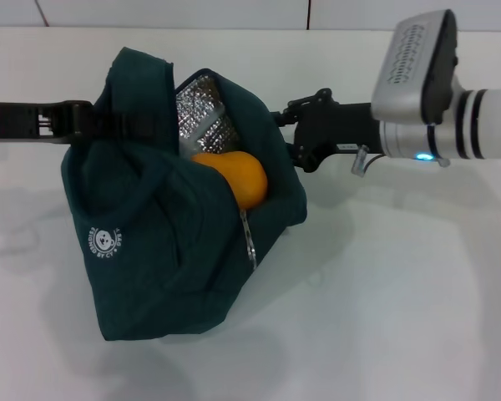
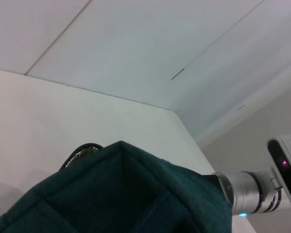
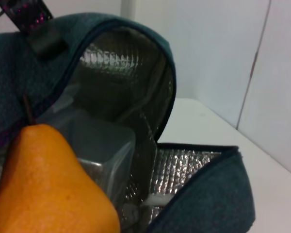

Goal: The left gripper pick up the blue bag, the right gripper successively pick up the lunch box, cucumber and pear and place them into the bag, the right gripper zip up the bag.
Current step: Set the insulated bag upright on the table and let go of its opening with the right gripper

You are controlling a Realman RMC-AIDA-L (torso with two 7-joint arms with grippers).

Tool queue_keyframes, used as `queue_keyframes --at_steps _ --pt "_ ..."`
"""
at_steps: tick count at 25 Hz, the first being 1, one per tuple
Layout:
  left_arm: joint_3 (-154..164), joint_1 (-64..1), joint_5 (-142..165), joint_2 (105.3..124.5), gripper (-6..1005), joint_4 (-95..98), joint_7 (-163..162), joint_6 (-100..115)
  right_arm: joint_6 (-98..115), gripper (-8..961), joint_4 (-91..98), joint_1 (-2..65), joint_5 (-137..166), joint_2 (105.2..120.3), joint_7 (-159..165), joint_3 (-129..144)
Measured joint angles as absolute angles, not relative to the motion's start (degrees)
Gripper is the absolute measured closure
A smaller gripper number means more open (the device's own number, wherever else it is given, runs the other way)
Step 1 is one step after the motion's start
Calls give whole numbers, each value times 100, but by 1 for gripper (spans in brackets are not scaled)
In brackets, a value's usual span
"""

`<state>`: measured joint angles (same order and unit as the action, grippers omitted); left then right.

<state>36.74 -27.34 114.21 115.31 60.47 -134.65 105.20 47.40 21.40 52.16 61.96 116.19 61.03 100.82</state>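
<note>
Pear (image 1: 234, 177) and lunch box (image 3: 99, 145) inside blue bag (image 1: 150, 259); table (image 1: 401, 292) beneath.

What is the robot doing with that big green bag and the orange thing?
The robot is packing lunch. Its left hand holds up the blue bag by the top. The pear sits in the bag's open mouth, beside the clear lunch box. The right hand is at the bag's edge. The bag is not zipped yet.
</note>
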Motion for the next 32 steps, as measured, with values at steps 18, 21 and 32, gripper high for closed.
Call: queue_keyframes --at_steps 18,21,32 --pt "3635 -2633 11427 11481 954 6041 -13421 10528 4563 879 3251 4658 6027 11597 5821 10282" --pt "3635 -2642 11426 11476 954 6029 -13421 10530 4493 883 3691 4343 6037 11558 5818 10252" --pt "3639 -2631 11415 11432 954 6029 -13443 10538 3821 886 4998 3231 6638 11553 5852 9961"
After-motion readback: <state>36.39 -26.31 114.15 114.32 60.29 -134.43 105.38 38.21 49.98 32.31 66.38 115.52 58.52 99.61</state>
